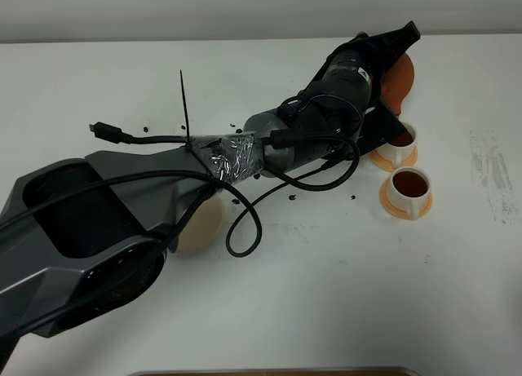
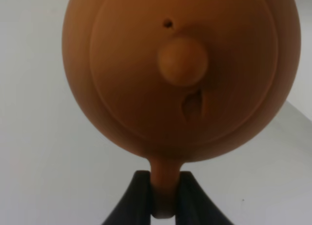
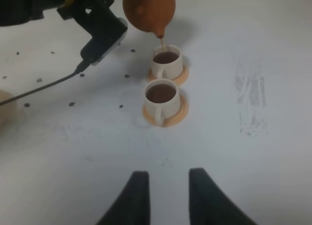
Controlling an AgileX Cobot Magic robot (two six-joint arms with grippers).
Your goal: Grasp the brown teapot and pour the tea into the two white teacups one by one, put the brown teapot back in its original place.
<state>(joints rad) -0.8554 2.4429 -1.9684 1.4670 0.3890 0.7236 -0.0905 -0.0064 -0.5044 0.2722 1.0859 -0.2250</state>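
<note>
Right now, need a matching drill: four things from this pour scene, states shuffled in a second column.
Things:
1. brown teapot
2. far teacup
3. near teacup
4. beige coaster

States:
A. bare on the table, nothing on it
B. full of tea, no stream above it
C. tilted in the air, handle pinched by the left claw
D. taking the stream from the spout

Pairs: 1-C, 2-D, 3-B, 4-A
</note>
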